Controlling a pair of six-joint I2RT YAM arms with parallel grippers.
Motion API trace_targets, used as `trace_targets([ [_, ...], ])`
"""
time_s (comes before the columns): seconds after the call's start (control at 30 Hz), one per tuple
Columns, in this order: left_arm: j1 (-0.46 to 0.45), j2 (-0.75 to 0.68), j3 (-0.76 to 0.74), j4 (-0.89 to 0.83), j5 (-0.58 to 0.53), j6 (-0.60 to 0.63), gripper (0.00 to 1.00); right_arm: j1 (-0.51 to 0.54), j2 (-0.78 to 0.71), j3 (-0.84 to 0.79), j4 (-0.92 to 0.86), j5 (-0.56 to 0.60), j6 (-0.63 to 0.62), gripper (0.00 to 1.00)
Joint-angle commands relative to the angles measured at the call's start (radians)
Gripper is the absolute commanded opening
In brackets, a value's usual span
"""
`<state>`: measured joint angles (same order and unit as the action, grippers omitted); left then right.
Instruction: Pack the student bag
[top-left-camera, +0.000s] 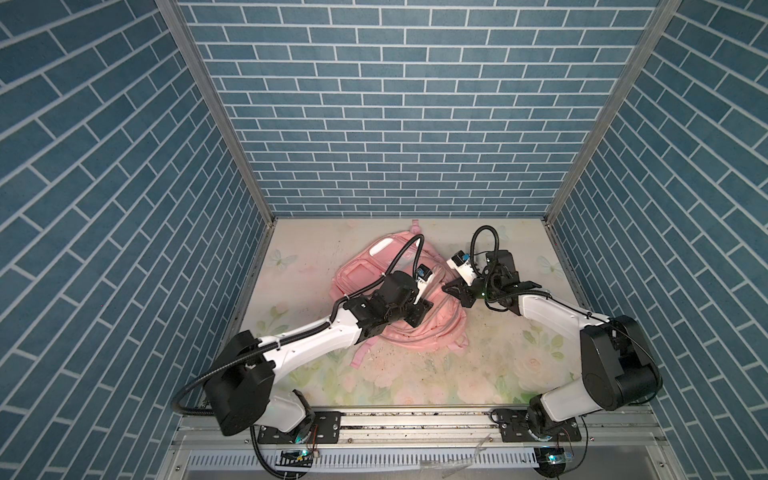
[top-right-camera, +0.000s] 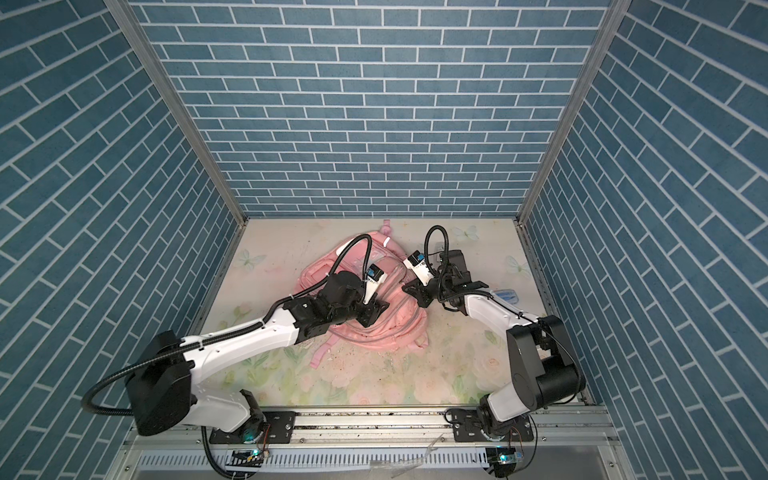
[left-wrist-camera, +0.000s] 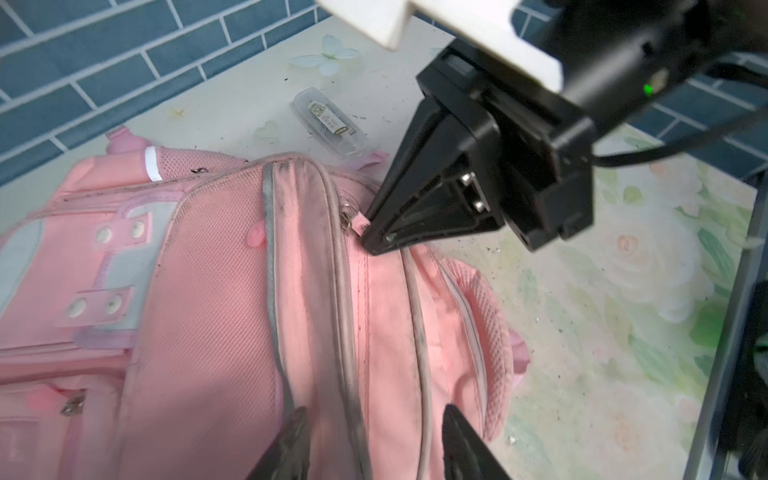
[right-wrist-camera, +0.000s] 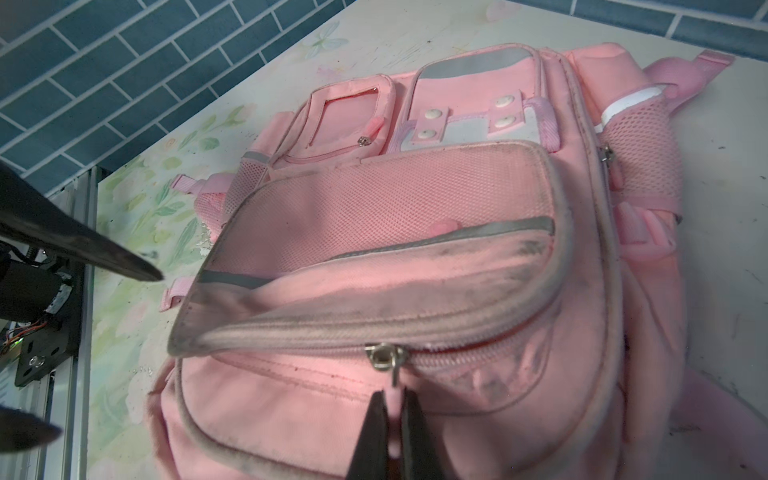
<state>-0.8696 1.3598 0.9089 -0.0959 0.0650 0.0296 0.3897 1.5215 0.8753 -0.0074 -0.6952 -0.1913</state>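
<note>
The student bag (top-left-camera: 365, 274) (top-right-camera: 328, 270), pink and scuffed grey along its zips, lies on the floral table in both top views. My right gripper (right-wrist-camera: 392, 399) is shut on the pink pull tab (right-wrist-camera: 393, 392) that hangs from a metal zip slider (right-wrist-camera: 384, 357). In the left wrist view the right gripper (left-wrist-camera: 374, 243) pinches that pull tab (left-wrist-camera: 360, 221) at the bag's edge. My left gripper (left-wrist-camera: 376, 436) is open, its fingers (left-wrist-camera: 465, 444) spread above the bag's fabric (left-wrist-camera: 208, 332) and holding nothing. Both grippers (top-left-camera: 419, 316) (top-left-camera: 446, 289) hover over the bag's right half.
A clear plastic case (left-wrist-camera: 330, 122) with a printed label lies on the table beyond the bag. A clear item with blue print (top-right-camera: 508, 296) lies by the right arm. Blue brick walls close three sides. A metal rail (top-left-camera: 415, 419) runs along the front edge.
</note>
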Motion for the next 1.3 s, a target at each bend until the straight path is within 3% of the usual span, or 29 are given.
trace_targets([
  [0.0,0.0,-0.061,-0.074,-0.099,0.004,0.357,0.55,-0.002,0.022,0.042,-0.032,-0.039,-0.061,0.0],
  [0.1,0.001,-0.091,-0.127,-0.102,-0.002,0.48,0.56,-0.002,0.022,0.047,-0.031,-0.041,-0.051,0.0],
  [0.23,0.004,-0.078,-0.17,-0.072,-0.043,0.539,0.57,0.001,0.019,0.054,-0.038,-0.04,-0.04,0.0],
  [0.43,0.019,0.0,-0.197,0.056,-0.147,0.502,0.57,0.003,0.009,0.053,-0.041,-0.033,-0.024,0.0],
  [0.63,0.018,0.036,-0.206,0.169,-0.182,0.455,0.55,0.02,0.011,0.05,-0.038,-0.01,-0.013,0.0],
  [0.73,0.019,0.035,-0.206,0.185,-0.208,0.43,0.48,0.029,0.013,0.056,-0.041,0.001,-0.013,0.0],
  [0.93,0.025,0.019,-0.209,0.22,-0.23,0.369,0.0,0.083,-0.001,0.055,-0.046,0.044,-0.029,0.0],
  [1.27,0.099,-0.015,-0.097,0.139,-0.062,0.225,0.0,0.251,-0.08,-0.052,0.125,0.136,0.049,0.0],
])
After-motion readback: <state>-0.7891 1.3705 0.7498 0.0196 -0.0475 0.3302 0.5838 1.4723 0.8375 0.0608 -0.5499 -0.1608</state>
